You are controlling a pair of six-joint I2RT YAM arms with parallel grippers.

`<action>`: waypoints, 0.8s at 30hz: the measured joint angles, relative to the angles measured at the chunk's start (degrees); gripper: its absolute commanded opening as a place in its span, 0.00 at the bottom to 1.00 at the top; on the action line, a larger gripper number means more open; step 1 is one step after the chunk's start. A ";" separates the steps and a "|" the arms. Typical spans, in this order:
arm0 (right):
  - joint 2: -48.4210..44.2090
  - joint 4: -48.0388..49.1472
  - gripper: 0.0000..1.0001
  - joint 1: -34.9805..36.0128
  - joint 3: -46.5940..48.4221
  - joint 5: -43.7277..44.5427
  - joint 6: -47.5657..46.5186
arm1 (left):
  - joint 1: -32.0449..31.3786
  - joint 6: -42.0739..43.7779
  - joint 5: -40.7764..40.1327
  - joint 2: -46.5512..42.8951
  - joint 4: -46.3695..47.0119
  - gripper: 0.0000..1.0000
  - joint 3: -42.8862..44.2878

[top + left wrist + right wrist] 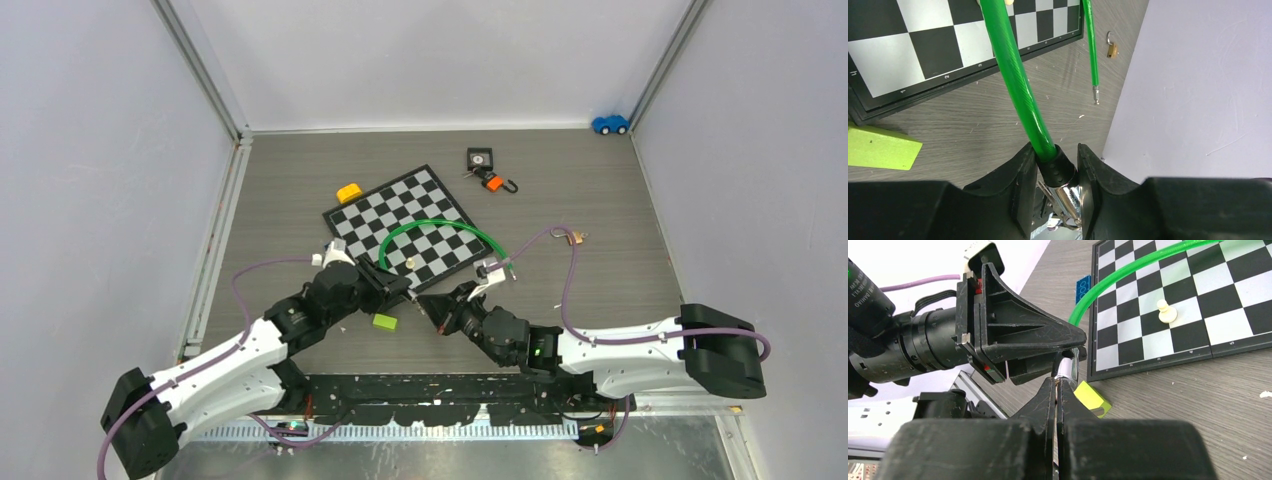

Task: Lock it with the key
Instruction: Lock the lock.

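The left claw (1058,152) is clamped on the green plastic-sheathed cable lock (1013,75). Its two black fingers (1023,170) press on either side of the black collar (1058,167), where the cable enters the chrome lock cylinder (1068,197). The cylinder sits down in the gap between the fingers, well above the table.

The right claw (1057,382) faces it from the other side with its fingers pressed flat together. Their tips touch the end of the chrome cylinder, just under the left claw's finger. Whether a key is pinched between them cannot be made out.

From the collar the green cable rises and arcs over the black-and-white folding chessboard (440,200). It comes down beyond the board's right corner, where its free end, a bare metal pin (1095,94), hangs above the grey wood-grain table (620,200).

A white chess pawn (1166,311) stands on the board under the arc. A lime-green wedge block (385,321) lies on the table just in front of the board's near corner, beside both claws.

A small brass padlock (575,237) lies near the cable's free end, to the right. By the board's far left edge sits a yellow-orange block (348,192). Beyond the board's far corner lie a small black square case (480,158) and an orange-and-black snap hook (495,183). A blue toy car (610,124) stands in the far right corner.
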 measured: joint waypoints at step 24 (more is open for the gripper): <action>-8.00 -63.80 0.69 -17.25 25.90 -0.83 3.96 | 0.00 21.11 -2.60 -2.43 0.13 0.00 -4.87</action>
